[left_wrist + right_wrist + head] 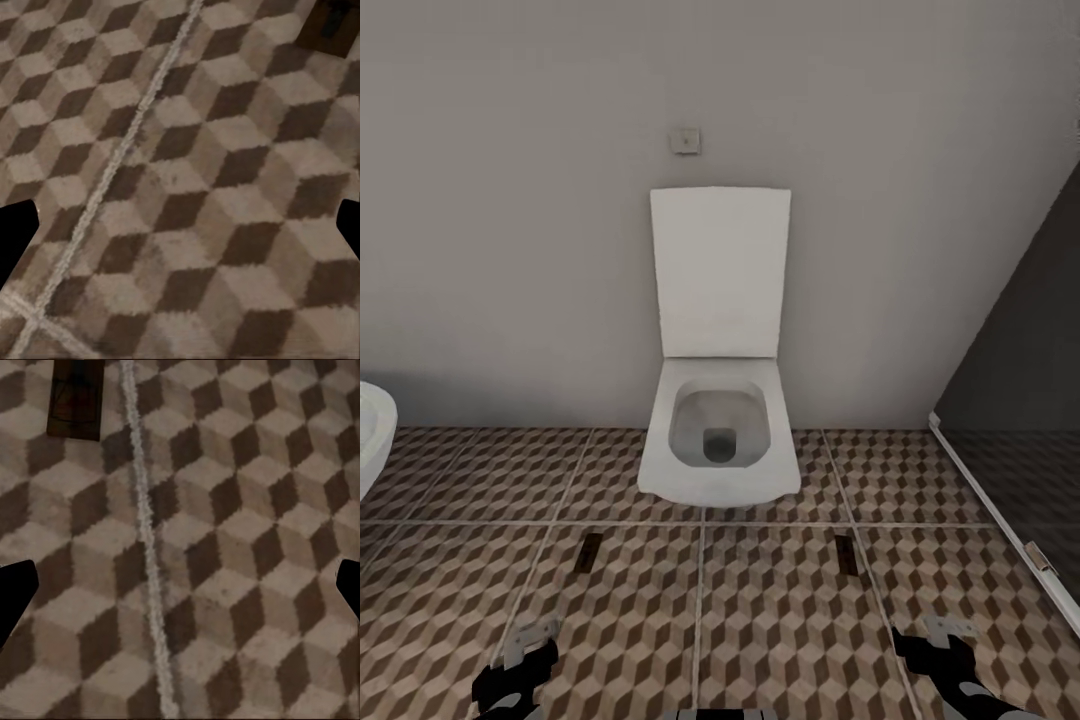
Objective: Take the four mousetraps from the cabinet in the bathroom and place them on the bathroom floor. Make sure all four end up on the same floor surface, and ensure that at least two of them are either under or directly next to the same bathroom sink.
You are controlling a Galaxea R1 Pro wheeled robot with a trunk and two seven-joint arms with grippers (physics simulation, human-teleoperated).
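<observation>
A: Where did the mousetraps sit?

B: Two lay flat on the bathroom floor (790,620) in front of the toilet (720,440), one mousetrap (591,552) left of it and the other mousetrap (846,555) right of it, well apart. The left wrist view caught the first (332,26) at its edge, the right wrist view the second (73,397). I saw no cabinet.

A: And the claws?

B: The left gripper (532,643) and right gripper (945,632) hung low over the tiles, both spread wide with nothing between the fingers.

A: What could have gone wrong?

B: My guess: a sink (372,440) edge showed at far left, and neither trap looked under or directly beside it, so the sink condition might have failed if they were left there. Rolling forward risked the base running over a trap. The dark glass shower enclosure (1020,400) stood close on the right, so a turn could have clipped it.
</observation>
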